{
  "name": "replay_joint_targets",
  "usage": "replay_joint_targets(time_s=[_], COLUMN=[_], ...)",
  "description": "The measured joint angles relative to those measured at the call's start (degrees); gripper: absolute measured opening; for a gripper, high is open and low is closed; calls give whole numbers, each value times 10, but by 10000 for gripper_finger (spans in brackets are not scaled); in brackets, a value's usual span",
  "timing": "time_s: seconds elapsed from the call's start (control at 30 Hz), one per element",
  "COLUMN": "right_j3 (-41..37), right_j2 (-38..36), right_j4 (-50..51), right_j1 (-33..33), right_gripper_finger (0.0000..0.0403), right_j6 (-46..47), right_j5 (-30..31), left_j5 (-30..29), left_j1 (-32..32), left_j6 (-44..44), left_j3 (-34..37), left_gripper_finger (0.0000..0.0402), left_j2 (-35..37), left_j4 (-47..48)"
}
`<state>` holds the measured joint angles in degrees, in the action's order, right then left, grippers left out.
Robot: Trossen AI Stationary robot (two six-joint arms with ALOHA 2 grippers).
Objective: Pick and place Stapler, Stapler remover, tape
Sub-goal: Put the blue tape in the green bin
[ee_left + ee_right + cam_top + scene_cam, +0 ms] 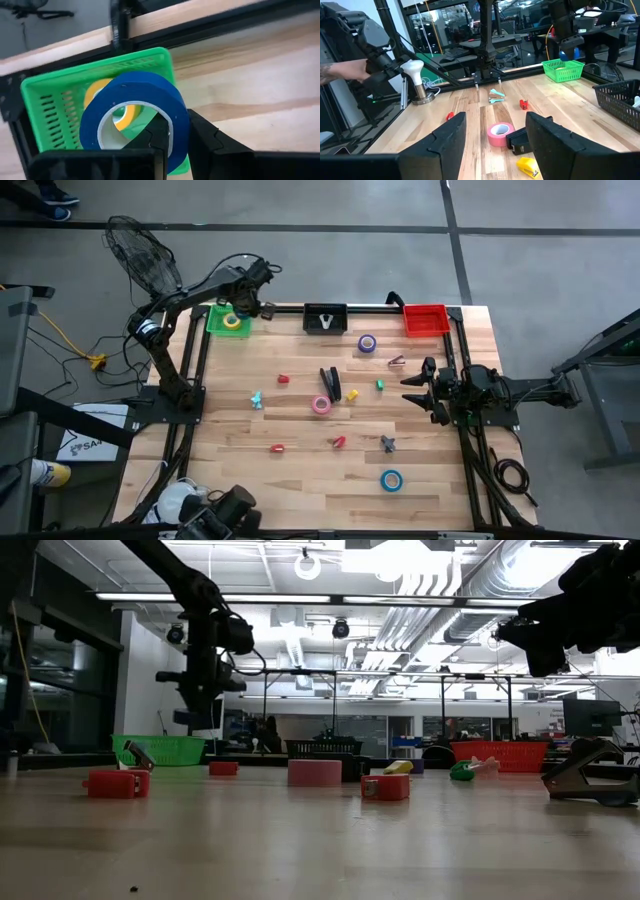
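**A:** so where's the left tool [172, 137] at right now?

**B:** parked right over the green basket [60, 90] at the far left corner of the desk [300, 450]. It's pinched tight on a blue tape [137, 112], one finger through the hole of the roll and the other against its outside. The roll hangs on edge above the basket, not touching it. Right below it, inside the basket, sits a yellow tape [232, 321].

**A:** and the right tool?

**B:** the right tool [418, 387] hangs over the right side of the desk with its fingers spread wide and nothing between them. In front of it is a pink tape [500, 134] lying flat, just beside a black stapler [519, 141]. A small yellow piece [527, 167] lies nearer to the tool than both.

**A:** other tapes?

**B:** a purple tape [367, 343] sits on the far side of the right tool, near the black basket [325, 318] and the red basket [425, 319]. A second blue tape [391, 480] lies on its near side, close to the front edge. A dark stapler remover [397, 361] lies between the purple tape and the right tool. There are also some little red bits [277, 448] and a teal one [257, 399] scattered about, too small to tell what they are.
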<state>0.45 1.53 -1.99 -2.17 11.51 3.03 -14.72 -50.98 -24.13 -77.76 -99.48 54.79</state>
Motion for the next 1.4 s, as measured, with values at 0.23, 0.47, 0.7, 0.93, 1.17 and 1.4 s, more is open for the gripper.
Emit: replay_joint_targets(time_s=[0.23,0.47,0.7,0.93,1.17,1.4], right_j3=[0,0,0,0,0,0], right_j2=[0,0,0,0,0,0], right_j4=[0,0,0,0,0,0], right_j1=[0,0,0,0,0,0], right_gripper_finger=[197,197,197,197,197,197], right_j6=[0,0,0,0,0,0], right_j5=[0,0,0,0,0,0], left_j5=[-52,-81,-127,-149,-157,-155], left_j1=[0,10,32,35,35,35], left_j6=[-82,-114,-145,-153,-146,-134], left_j3=[0,0,36,84,85,85], left_gripper_finger=[33,33,33,33,64,107], left_j2=[0,0,-1,-2,-2,-2], left_j4=[40,53,25,-24,-41,-39])
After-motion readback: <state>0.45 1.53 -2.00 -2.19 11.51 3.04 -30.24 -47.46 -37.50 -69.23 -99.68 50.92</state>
